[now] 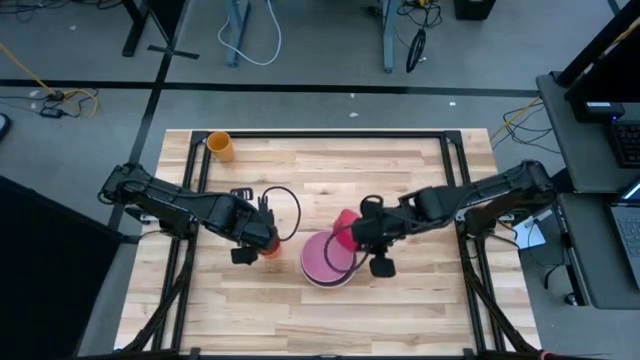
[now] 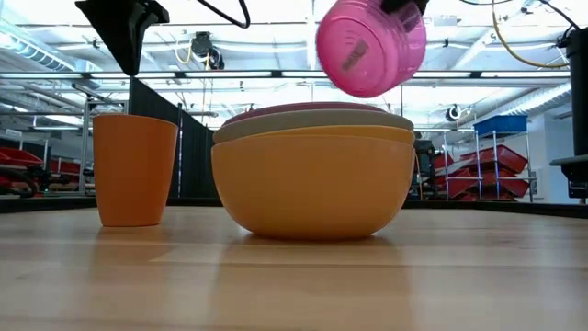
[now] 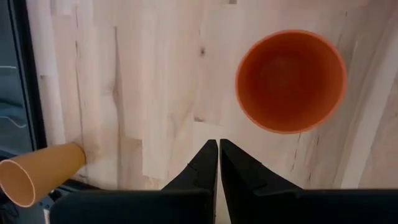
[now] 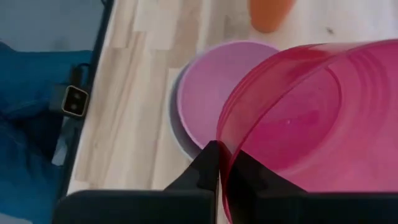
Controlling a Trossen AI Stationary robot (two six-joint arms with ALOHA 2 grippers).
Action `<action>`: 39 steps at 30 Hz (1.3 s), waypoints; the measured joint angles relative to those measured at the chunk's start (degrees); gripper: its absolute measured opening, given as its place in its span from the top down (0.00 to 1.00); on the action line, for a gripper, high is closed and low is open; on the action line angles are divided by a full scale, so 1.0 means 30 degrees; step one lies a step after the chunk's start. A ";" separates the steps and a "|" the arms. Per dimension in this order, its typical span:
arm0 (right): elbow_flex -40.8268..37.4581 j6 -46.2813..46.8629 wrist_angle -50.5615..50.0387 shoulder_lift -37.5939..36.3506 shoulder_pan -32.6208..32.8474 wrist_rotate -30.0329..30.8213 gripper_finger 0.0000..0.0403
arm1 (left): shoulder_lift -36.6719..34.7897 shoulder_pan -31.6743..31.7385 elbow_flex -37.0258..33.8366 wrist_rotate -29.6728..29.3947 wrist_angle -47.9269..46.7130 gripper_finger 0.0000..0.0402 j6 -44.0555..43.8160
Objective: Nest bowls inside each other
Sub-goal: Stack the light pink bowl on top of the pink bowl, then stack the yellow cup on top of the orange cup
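Observation:
Three bowls sit nested on the table: a pale pink bowl [image 4: 217, 93] inside a grey-green bowl [image 2: 312, 123] inside an orange bowl [image 2: 312, 184]. Above this stack [image 1: 322, 262] hangs a magenta bowl [image 2: 370, 46], with my right gripper [image 4: 222, 152] shut on it. My left gripper [image 3: 218, 149] hovers shut and holding nothing, just above an upright orange cup [image 3: 290, 81], which stands left of the stack. My right gripper pinches the magenta bowl's rim [image 4: 231, 140], one finger inside the bowl and one outside. The fingers slant down from the table's right side. The bowl is lifted clear above the stack and steeply tilted, its underside [image 2: 358, 55] turned toward the table's near edge.
A yellow-orange cup [image 1: 220, 146] stands upright at the table's far left corner, by the black frame rail [image 1: 330, 135]. Bare wood stretches across the near half of the table.

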 joint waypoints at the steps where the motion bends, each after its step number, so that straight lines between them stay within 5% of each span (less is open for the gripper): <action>1: 0.0000 -0.0096 0.0322 0.0240 0.0022 -0.0209 1.00 | 0.0000 0.0000 0.0000 -0.0010 -0.0007 0.99 -0.0131; 25: 0.0503 -0.0688 0.2707 0.4685 -0.0330 -0.2342 1.00 | 0.0000 0.0000 0.0000 -0.0433 0.0157 0.99 -0.0144; 39: 0.0510 -0.0292 0.3575 0.4590 -0.0425 -0.2363 0.81 | 0.0000 0.0000 0.0000 -0.0433 0.0255 0.99 -0.0137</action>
